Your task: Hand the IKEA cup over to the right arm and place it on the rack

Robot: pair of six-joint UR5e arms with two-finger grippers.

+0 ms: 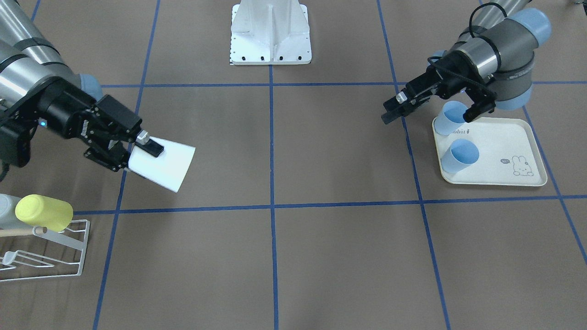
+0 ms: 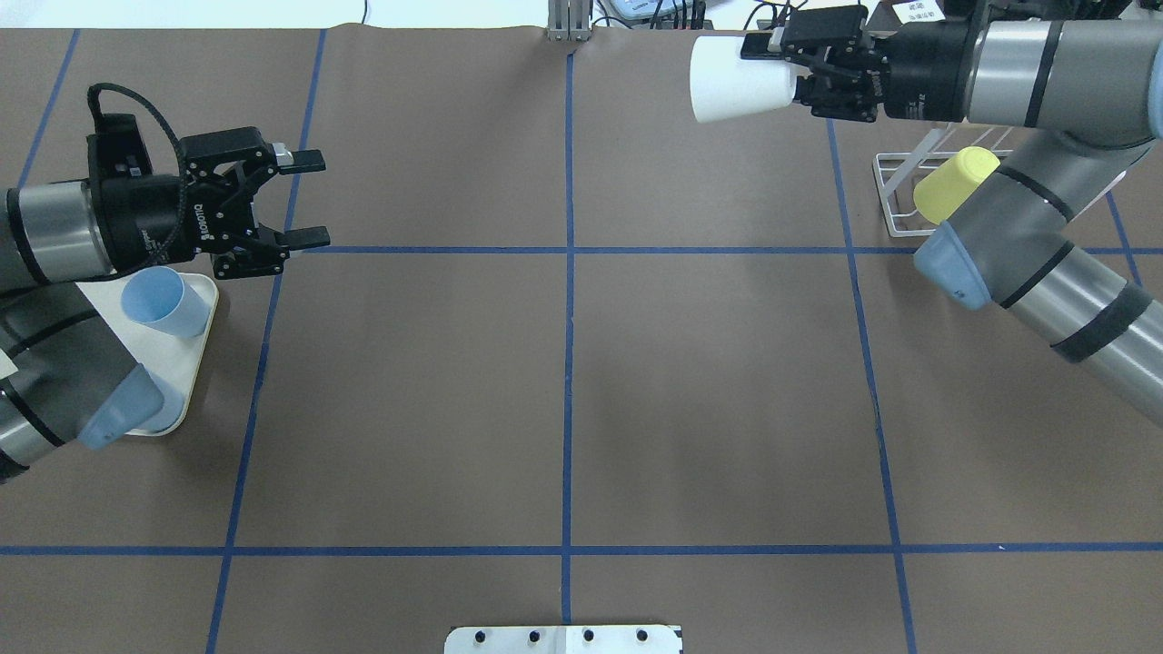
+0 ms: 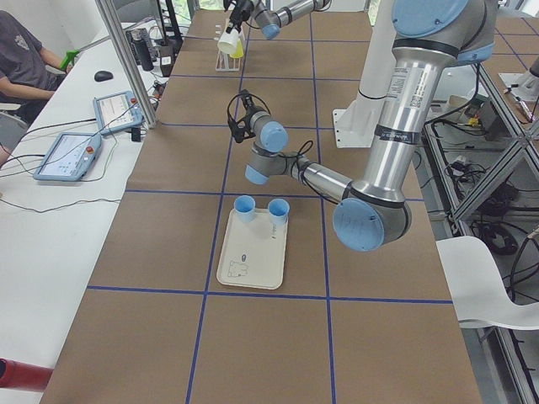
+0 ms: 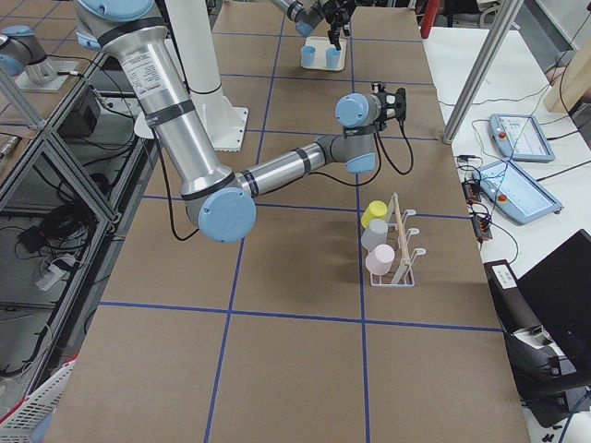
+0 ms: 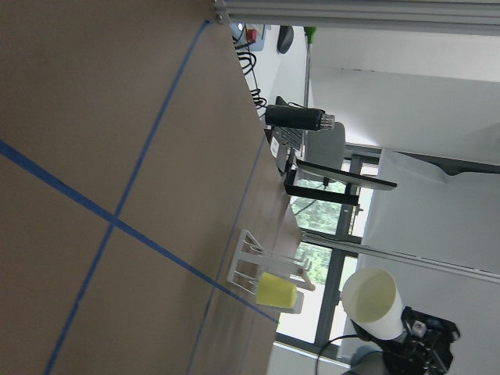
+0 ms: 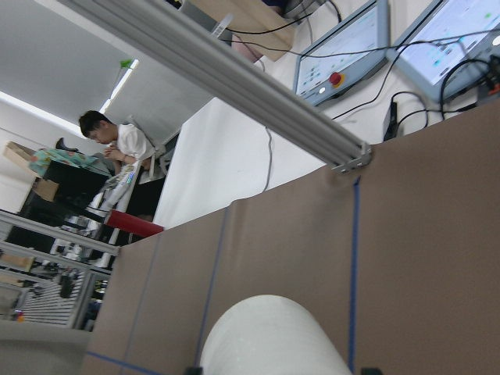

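The IKEA cup [image 1: 165,167] is white and lies on its side in the air, mouth toward the table's middle, with my right gripper [image 1: 142,158] shut on its base end. The overhead view has the cup [image 2: 736,77] and right gripper [image 2: 780,73] near the top edge, right of centre. The cup's rounded side [image 6: 269,336] fills the bottom of the right wrist view. The white wire rack [image 1: 50,256] stands just beyond the cup [image 2: 895,195], with a yellow cup [image 1: 43,212] on a prong. My left gripper [image 2: 313,200] is open and holds nothing, near the tray.
A cream rabbit-print tray [image 1: 504,151] holds two blue cups [image 1: 451,117] [image 1: 461,155] under my left arm. The robot's white base [image 1: 270,32] sits at the table's middle edge. Blue tape lines grid the brown table. A person sits beside the table in the right wrist view.
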